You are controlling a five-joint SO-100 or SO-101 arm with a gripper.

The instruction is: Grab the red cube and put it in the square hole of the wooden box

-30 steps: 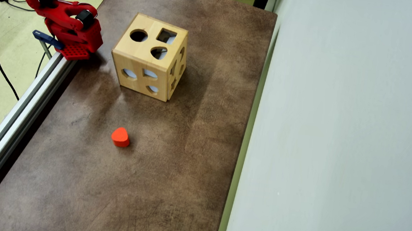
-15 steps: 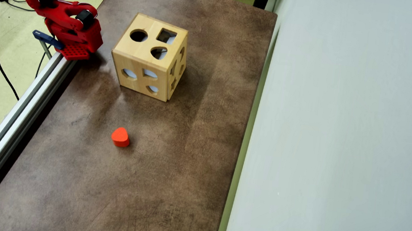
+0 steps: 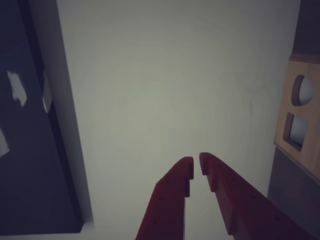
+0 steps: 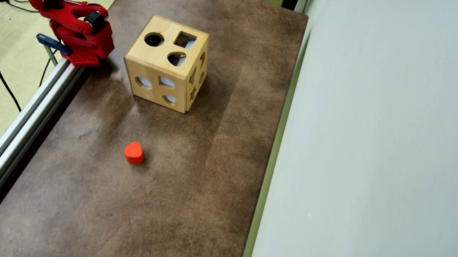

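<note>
We find no readable writing or labels anywhere. At the far left of the overhead view, one red arm (image 4: 74, 23) sits folded at the table's (image 4: 169, 207) left edge, beside an aluminium rail (image 4: 10, 144) running along that side. In the wrist view the gripper (image 3: 196, 167) points at a pale wall (image 3: 175, 75), its two red fingers (image 3: 172, 195) nearly together with a thin gap, holding nothing.

Right of the arm stands one wooden box (image 4: 157, 63), well apart from the table's edges. Its top face carries three cutouts: a round one, a rounded-triangle one, and the square hole (image 4: 185, 40) at the far right corner. We cannot see the red cube in either view.

Nearer us lies one orange-red rounded-triangle block (image 4: 133, 152), alone on bare brown tabletop with open room all around. A grey wall (image 4: 378, 161) bounds the table's right edge.
</note>
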